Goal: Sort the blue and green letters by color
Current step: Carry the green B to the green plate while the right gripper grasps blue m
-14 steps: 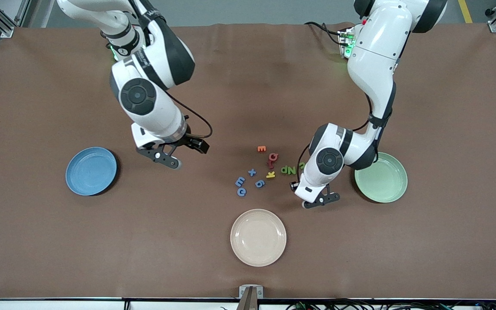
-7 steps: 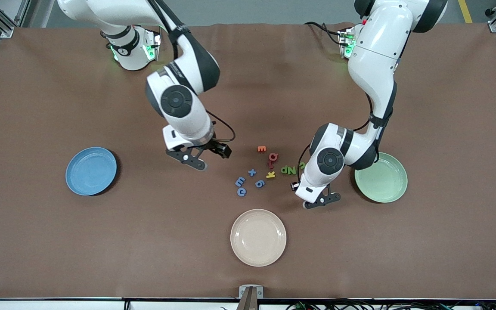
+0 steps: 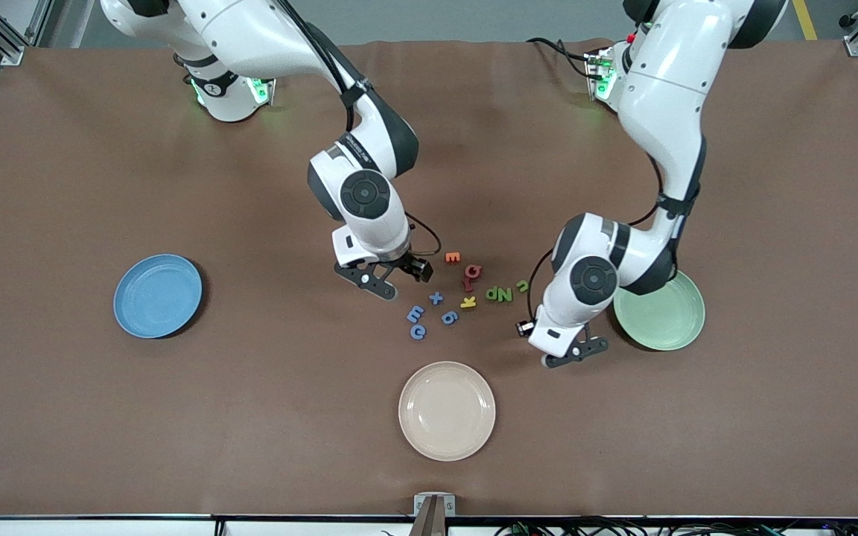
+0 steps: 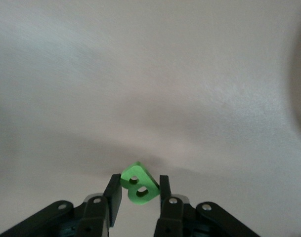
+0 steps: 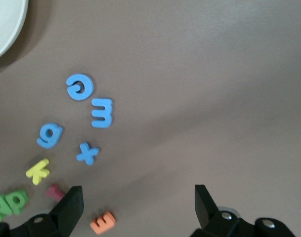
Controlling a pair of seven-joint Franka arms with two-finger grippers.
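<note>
Left gripper [image 4: 137, 193] is clamped narrow on the green B [image 4: 138, 185], lifted just beside the green plate [image 3: 660, 307], presumably for delivery there since the colours match. Right gripper [image 3: 378, 281] hangs over the table beside the letter cluster with jaws spread wide and empty, apparently positioned for a blue pick; the blue plate [image 3: 157, 295] lies well apart, toward the right arm's end.

Count on the table: four blue letters: E [image 3: 415, 313], G [image 3: 418, 330], X [image 3: 436, 298], 6 [image 3: 450, 318]. Three green: N [image 3: 494, 294], P [image 3: 505, 295], u [image 3: 523, 286]. Three plates, none holding a letter, including a cream plate [image 3: 447, 410].
</note>
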